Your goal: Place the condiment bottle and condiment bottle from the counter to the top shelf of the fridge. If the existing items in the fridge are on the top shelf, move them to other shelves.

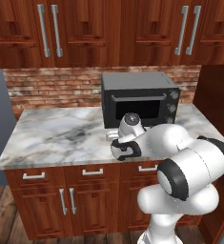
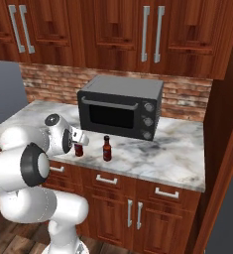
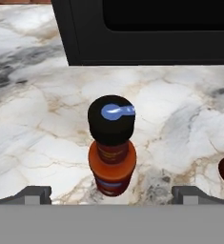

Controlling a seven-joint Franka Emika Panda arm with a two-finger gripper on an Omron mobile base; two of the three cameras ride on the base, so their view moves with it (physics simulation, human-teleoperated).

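White Franka arm's two-finger gripper [image 3: 111, 195] hangs w/ jaws spread wide, nothing held, both dark fingertips [image 3: 33, 194] well apart on either side of a slim reddish-brown condiment bottle [image 3: 111, 155] w/ black cap and dark label. Seen from above in hand view, the bottle stands upright btwn the tips, touching neither; a pale blue glint sits on the cap.

In right base view the same bottle [image 2: 79, 149] is partly hidden behind the hand, near the front edge of the grey-white veined marble counter [image 2: 177, 149]. A second condiment bottle [image 2: 107, 148], same make, stands upright just to its right, apart from it.

Behind both, a black-and-grey toaster oven [image 2: 120, 106] sits toward the brick backsplash [image 1: 51, 86]. Open marble runs left of the oven in left base view, and right of it to the tall wooden side panel [image 2: 222, 149]. Red-brown upper cabinets [image 1: 85, 28] w/ silver bar handles hang above.
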